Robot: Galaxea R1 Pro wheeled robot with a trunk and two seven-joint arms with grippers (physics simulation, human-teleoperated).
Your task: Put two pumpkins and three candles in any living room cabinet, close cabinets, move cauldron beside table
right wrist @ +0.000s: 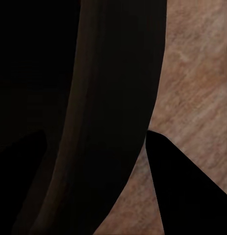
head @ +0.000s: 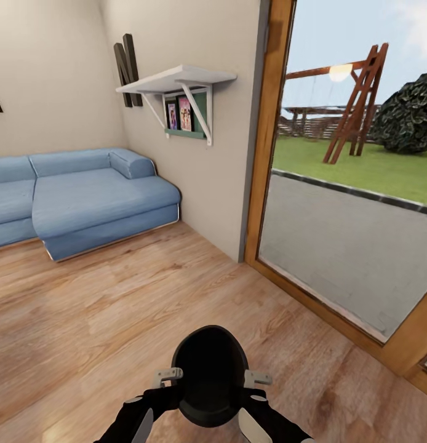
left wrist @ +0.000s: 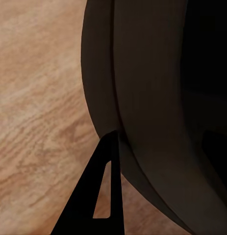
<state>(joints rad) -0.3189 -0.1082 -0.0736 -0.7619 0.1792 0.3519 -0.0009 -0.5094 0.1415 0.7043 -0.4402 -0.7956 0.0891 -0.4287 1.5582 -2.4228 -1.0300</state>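
**Cauldron in both arms, on the way across the living room**

Low in the middle of the head view, the cauldron (head: pixel 209 375) hangs between the two arms, a black round pot with its mouth tipped toward us. The left gripper (head: pixel 169 374) sits at its left rim and the right gripper (head: pixel 258 379) at its right rim. In the left wrist view one dark finger (left wrist: pixel 96 196) lies against the outside of the cauldron wall (left wrist: pixel 142 88); the right wrist view shows much the same, a finger (right wrist: pixel 184 186) outside the dark wall (right wrist: pixel 118 98). Each pincer looks to be pinched on the rim, one finger out and one presumably in, though the inner fingers are lost in the black.

Below and around it runs bare wood floor (head: pixel 84 307). Further back, at the left, stands a blue sofa (head: pixel 84 197); above it, toward the upper middle, a white wall shelf (head: pixel 176 80). A glass door (head: pixel 349 184) fills the right side, lawn and a swing frame (head: pixel 355 104) beyond.

By my reckoning the cauldron step is under way but unfinished: no table is near it. Whether the pumpkins and candles are stowed, or the cabinets shut, cannot be judged from here.
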